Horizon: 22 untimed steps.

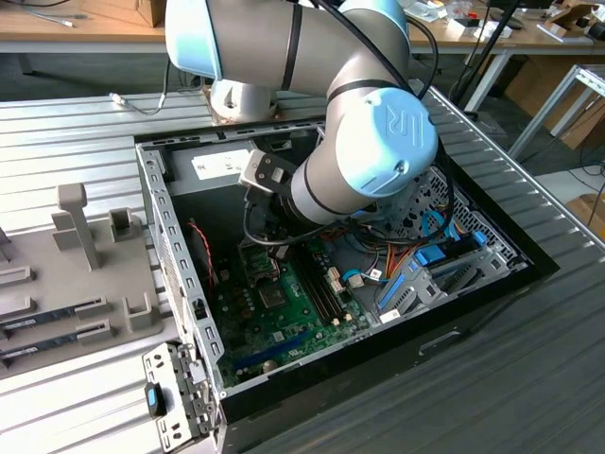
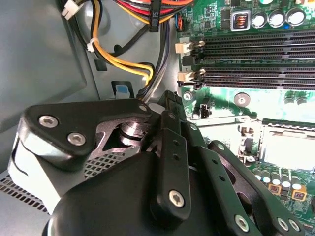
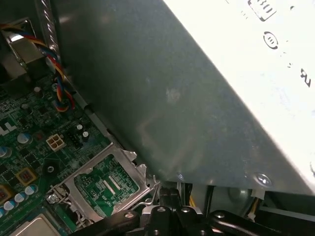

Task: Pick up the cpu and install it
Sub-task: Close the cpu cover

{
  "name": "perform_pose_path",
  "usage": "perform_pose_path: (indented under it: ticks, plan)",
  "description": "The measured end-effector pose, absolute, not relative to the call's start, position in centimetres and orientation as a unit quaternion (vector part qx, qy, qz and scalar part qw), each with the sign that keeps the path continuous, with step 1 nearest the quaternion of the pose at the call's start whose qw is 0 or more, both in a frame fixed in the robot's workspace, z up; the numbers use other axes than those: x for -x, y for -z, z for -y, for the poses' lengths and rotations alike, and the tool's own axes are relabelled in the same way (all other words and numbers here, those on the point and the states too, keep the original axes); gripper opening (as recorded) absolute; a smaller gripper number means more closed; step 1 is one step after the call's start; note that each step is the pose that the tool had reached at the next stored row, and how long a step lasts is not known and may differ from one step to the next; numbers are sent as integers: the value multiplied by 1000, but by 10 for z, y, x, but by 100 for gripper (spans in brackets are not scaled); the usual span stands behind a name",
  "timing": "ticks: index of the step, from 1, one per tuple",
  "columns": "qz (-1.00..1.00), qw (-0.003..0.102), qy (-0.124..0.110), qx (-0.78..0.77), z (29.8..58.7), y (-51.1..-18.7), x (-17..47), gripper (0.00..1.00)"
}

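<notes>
cpu [image 3: 29, 228] mostly cut off, beside metal socket frame [image 3: 103, 184]

Robotics lab or workshop; open computer case [image 1: 529, 260] on ribbed metal table [image 1: 85, 132], wooden benches [image 1: 76, 28] behind

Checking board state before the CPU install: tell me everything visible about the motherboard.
The motherboard is a green circuit board lying flat on the floor of the open black computer case. It carries long dark memory slots, empty, with pale end latches. It also carries round silver-topped capacitors, a white connector and a silvery metal socket frame. Coloured wires run down to it near one edge. The arm reaches down into the case above it.
</notes>
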State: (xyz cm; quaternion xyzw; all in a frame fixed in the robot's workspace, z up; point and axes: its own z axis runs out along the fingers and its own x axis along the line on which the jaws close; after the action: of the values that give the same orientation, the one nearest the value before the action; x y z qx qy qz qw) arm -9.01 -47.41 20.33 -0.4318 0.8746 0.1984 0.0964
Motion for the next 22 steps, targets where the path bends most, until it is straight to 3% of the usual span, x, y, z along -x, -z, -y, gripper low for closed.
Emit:
perform_pose_path:
  ticks: [6,11,22]
  plan:
    - [-875,95,-200,431,474,-203,89,11]
    - [-877,64,-214,424,474,-203,87,11]
    - [-877,66,-217,424,484,-204,86,11]
